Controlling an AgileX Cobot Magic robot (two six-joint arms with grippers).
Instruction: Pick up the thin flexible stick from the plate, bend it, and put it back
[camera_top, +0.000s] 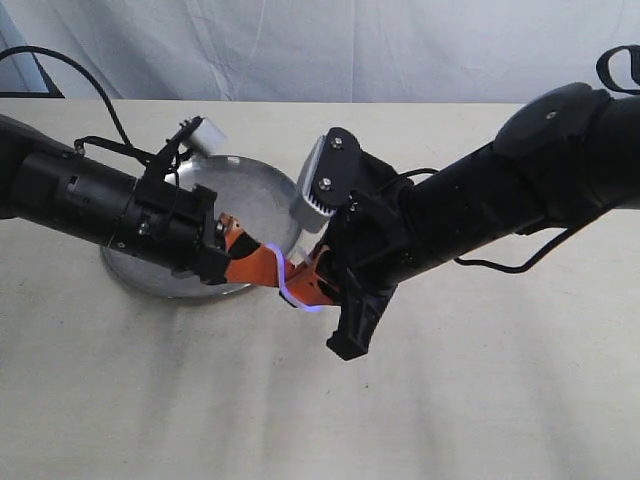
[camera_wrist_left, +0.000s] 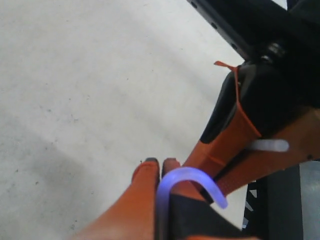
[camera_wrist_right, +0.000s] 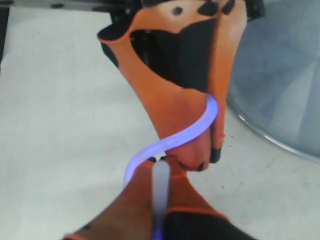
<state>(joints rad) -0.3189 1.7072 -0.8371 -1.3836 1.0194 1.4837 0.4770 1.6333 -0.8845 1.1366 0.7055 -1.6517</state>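
1. Bending is in hand: the left gripper (camera_top: 268, 266) and right gripper (camera_top: 308, 288) each pinch an end of the thin flexible stick (camera_top: 287, 291), which is S-curved and held aloft just beside the plate (camera_top: 250, 190).
2. Next (my judgement) it goes over the plate, toward the far edge of the tabletop (camera_top: 480, 400), then both grippers release.
3. The near edge offers open room, but the plate's rim is close.

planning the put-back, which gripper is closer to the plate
The left gripper: its jaws are right beside the plate rim, while the right gripper holds the stick at its other end, farther out over the table.
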